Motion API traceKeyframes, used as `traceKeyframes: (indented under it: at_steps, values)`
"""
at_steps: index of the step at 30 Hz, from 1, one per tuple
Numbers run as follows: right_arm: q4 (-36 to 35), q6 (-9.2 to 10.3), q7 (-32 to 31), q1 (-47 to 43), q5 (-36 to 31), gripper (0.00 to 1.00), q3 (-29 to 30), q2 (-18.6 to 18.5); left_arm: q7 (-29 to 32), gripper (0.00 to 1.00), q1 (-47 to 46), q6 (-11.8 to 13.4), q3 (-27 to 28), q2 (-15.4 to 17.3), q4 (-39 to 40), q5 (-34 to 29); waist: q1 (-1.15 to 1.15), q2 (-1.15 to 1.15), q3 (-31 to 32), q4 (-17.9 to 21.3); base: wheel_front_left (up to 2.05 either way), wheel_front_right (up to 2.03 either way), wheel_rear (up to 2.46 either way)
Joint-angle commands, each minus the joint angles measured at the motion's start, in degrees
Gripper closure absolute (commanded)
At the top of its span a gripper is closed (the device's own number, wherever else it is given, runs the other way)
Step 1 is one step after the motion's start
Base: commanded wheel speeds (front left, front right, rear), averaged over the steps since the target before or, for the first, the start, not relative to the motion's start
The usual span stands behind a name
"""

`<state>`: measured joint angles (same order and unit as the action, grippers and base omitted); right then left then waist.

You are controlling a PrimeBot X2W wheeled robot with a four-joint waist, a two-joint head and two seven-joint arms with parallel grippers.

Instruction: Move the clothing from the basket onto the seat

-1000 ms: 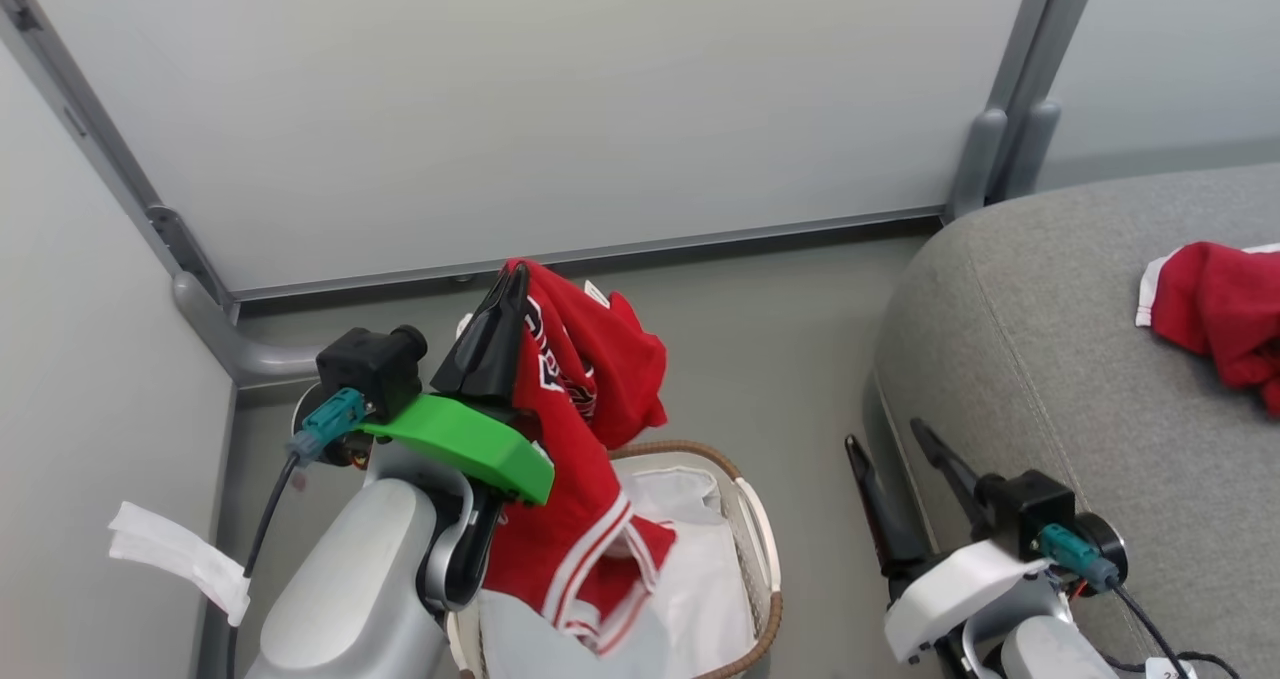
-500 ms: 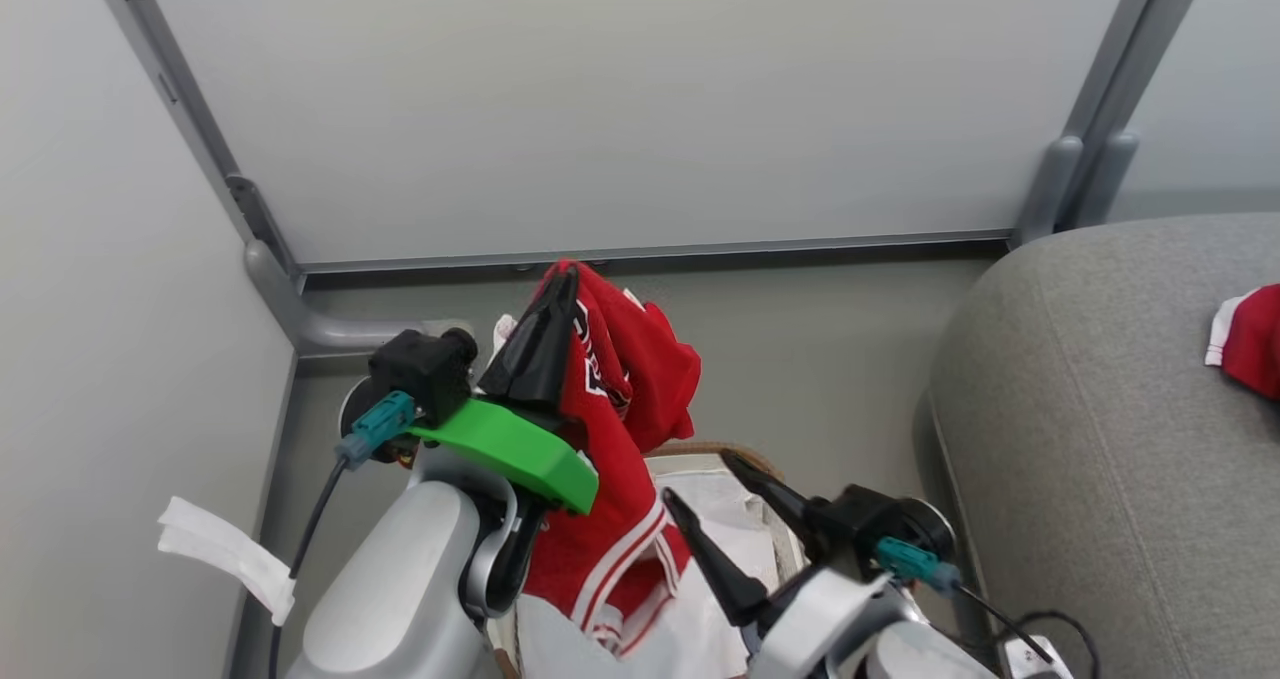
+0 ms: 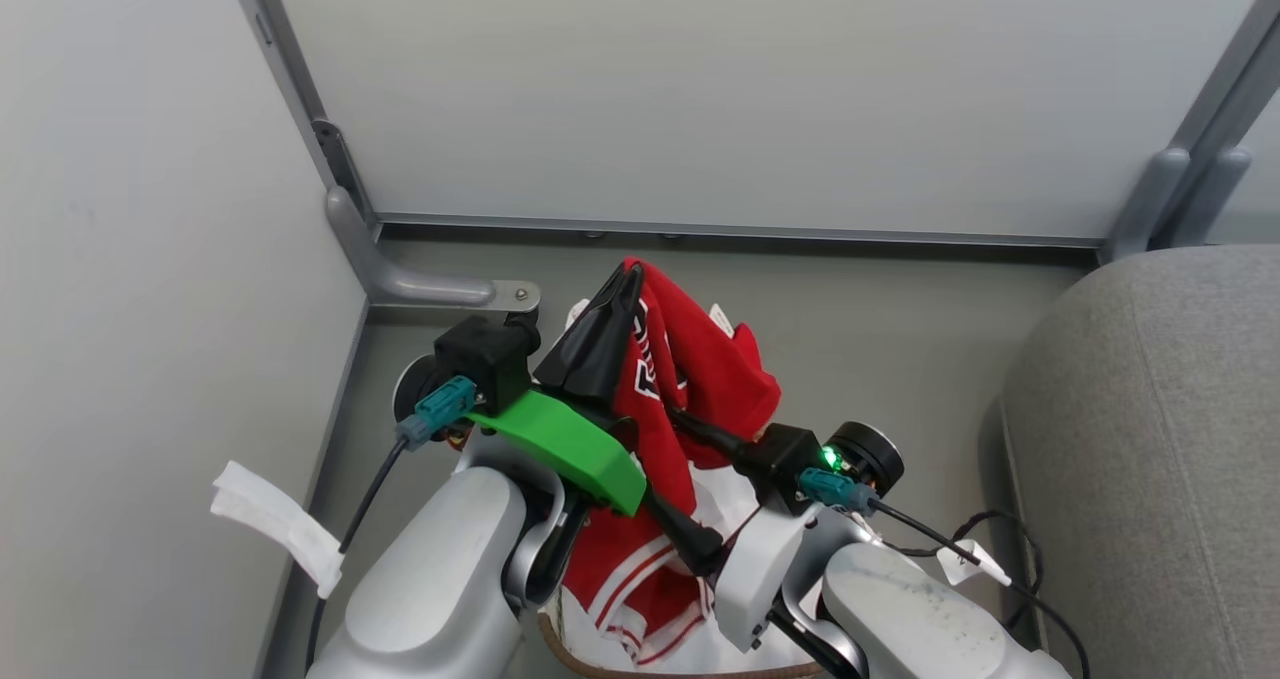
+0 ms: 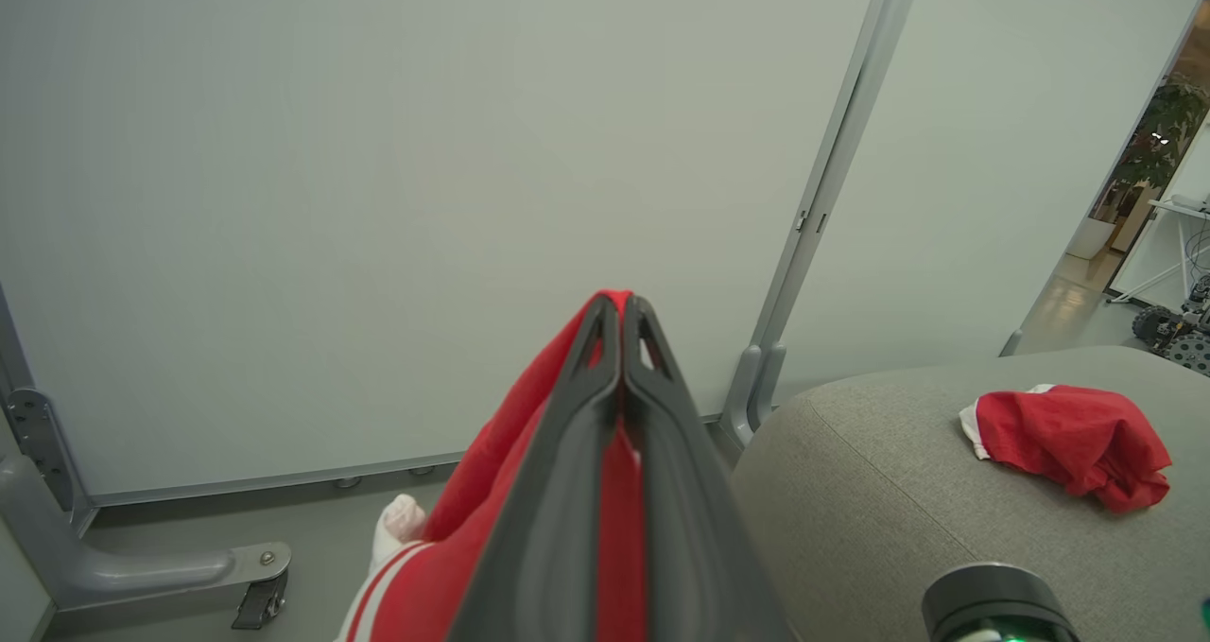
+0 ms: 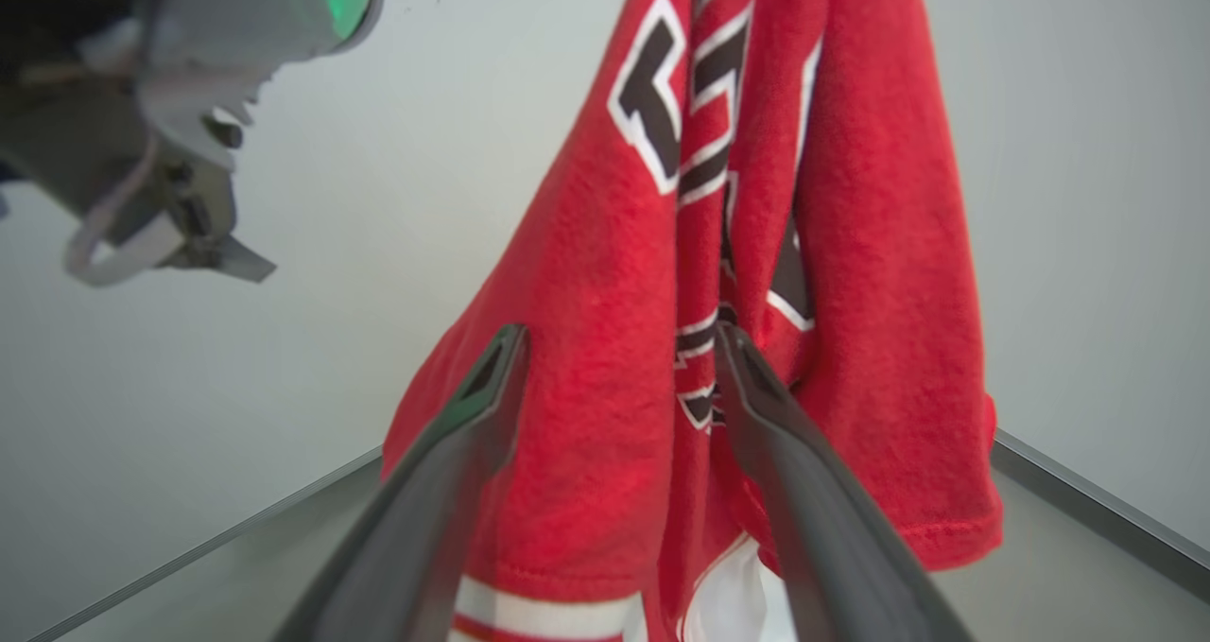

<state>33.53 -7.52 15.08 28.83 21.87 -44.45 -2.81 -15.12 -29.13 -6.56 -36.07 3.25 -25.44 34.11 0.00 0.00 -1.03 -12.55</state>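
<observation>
Jersey [image 3: 700,389] hangs over the basket [image 3: 680,673], long axis vertical, pinched end up, striped hem down in the basket. Left hand [image 3: 632,275] clamped on its top. Right hand [image 3: 660,454] apart, fingers straddling the hanging cloth. Step: lift-out. Next: clear the rim, swing right to the seat [image 3: 1150,439].

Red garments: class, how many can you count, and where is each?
2. One red garment hangs from the left gripper's shut fingers over the basket, between the right gripper's open fingers. The other garment lies on the grey seat. More may be hidden in the basket.
</observation>
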Motion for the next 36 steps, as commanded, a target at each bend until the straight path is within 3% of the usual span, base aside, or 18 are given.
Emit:
traceKeyframes:
  at_steps: [1,5,6,7,8,13,18,24,28,30,31,36]
  values:
    - [0.7,0.06,0.1,1.0,0.9,0.0,-0.8,-0.2,0.0,1.0,-1.3,-0.3,-0.6,0.0,-0.1,0.3,0.0,0.0,-1.0,-2.2,0.0,0.0,0.0]
    - [3.3,0.06,0.1,1.6,3.0,0.0,-3.1,-0.3,0.0,1.0,-2.1,-0.4,-2.4,-0.2,-0.1,1.0,0.0,0.0,-1.4,-3.9,0.0,0.0,0.0]
    - [4.4,0.06,0.1,1.5,3.4,0.52,-3.7,-0.3,0.0,1.0,-2.2,-0.5,-2.7,-0.2,-0.1,1.2,0.0,0.0,-1.4,-4.2,0.0,0.0,0.0]
    - [5.4,0.06,0.1,1.3,4.1,0.93,-4.1,-0.3,0.0,1.0,-2.4,-0.5,-3.2,-0.2,-0.2,1.4,0.0,0.0,-1.4,-4.4,0.0,0.0,0.0]
    - [6.2,0.06,0.1,1.1,4.7,1.0,-4.5,-0.3,0.0,1.0,-2.5,-0.5,-3.5,-0.2,-0.2,1.6,0.0,0.0,-1.5,-4.6,0.0,0.0,0.0]
    - [9.9,0.06,0.1,-0.4,6.0,1.0,-4.7,-0.3,0.0,1.0,-2.6,-0.1,-3.7,-0.3,-0.3,2.1,0.0,0.0,-1.5,-4.6,0.0,0.0,0.0]
    - [13.0,0.06,0.1,-2.4,4.2,1.0,-0.5,-0.3,-0.1,1.0,-1.2,0.4,-2.4,-0.3,-0.5,1.5,0.0,0.0,-1.5,-2.8,0.0,0.0,0.0]
    - [11.7,0.07,0.1,-5.6,-0.7,1.0,12.1,-0.4,-0.2,1.0,0.1,0.5,-0.9,0.3,-1.3,0.5,0.0,0.0,-1.4,0.1,0.0,0.0,0.0]
    - [4.9,0.07,0.1,-8.1,-4.8,1.0,23.0,-0.3,-0.2,1.0,1.5,0.5,0.0,0.7,-2.1,-0.2,0.0,0.0,-1.5,2.4,0.0,0.0,0.0]
    - [-0.8,0.07,0.1,-9.6,-5.9,1.0,28.2,-0.3,-0.2,0.55,2.1,0.5,0.4,0.8,-3.0,-0.4,0.0,0.0,-1.5,4.0,0.0,0.0,0.0]
    - [-3.7,0.07,0.1,-10.3,-6.1,1.0,30.3,-0.3,-0.1,0.0,2.5,0.5,0.7,0.8,-3.5,0.0,0.0,0.0,-1.5,4.7,0.0,0.0,0.0]
    - [-14.9,0.07,0.1,-12.6,-6.0,1.0,36.6,-0.2,0.0,0.0,4.2,0.3,2.0,1.1,-5.2,-1.0,0.0,0.0,-1.2,9.4,0.0,0.0,0.0]
